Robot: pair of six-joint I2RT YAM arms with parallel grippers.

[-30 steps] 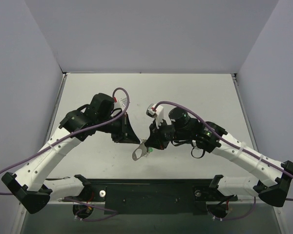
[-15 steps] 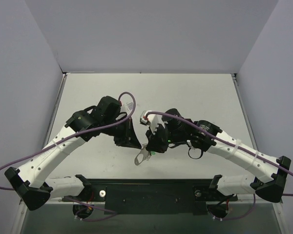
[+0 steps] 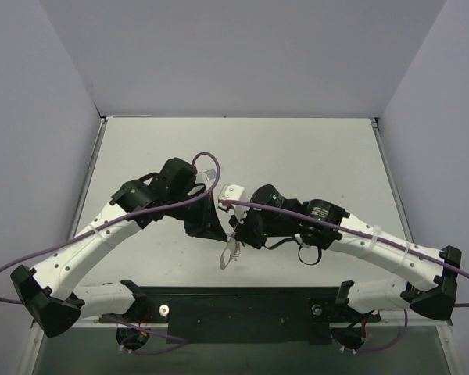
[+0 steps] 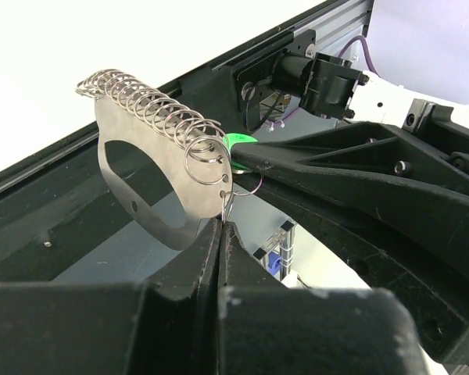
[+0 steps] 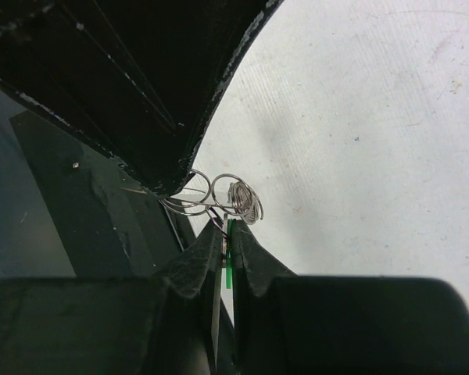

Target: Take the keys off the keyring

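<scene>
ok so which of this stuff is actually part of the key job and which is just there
Part of the job: keyring, held by the left gripper; green-headed key, pinched by the right gripper.
Just there: purple cables; black rail at the near edge.

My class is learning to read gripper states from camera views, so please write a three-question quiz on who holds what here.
1. True or false: the left gripper and the right gripper are both shut.
2. The right gripper pinches: A) the keyring B) the green key C) nothing.
3. Fill in: the keyring is clamped by the ____ gripper.
Key: 1 true; 2 B; 3 left.
</scene>
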